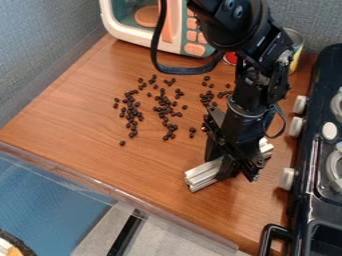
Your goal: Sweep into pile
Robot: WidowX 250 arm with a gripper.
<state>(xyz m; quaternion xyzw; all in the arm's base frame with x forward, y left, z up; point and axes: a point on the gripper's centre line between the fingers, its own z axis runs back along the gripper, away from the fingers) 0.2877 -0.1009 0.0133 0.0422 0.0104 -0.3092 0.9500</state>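
Coffee beans (162,109) are lying loose; the gripper (234,167) is pinching a white bar (203,174); fast pushes could scatter them.

"Where does the camera look at you from?"
"From above the surface (73,120) where I work, slanting down toward the back wall (314,22)."
"How near?"
"Close enough that its edges cut off the toy microwave (130,38) and stove (306,192)."
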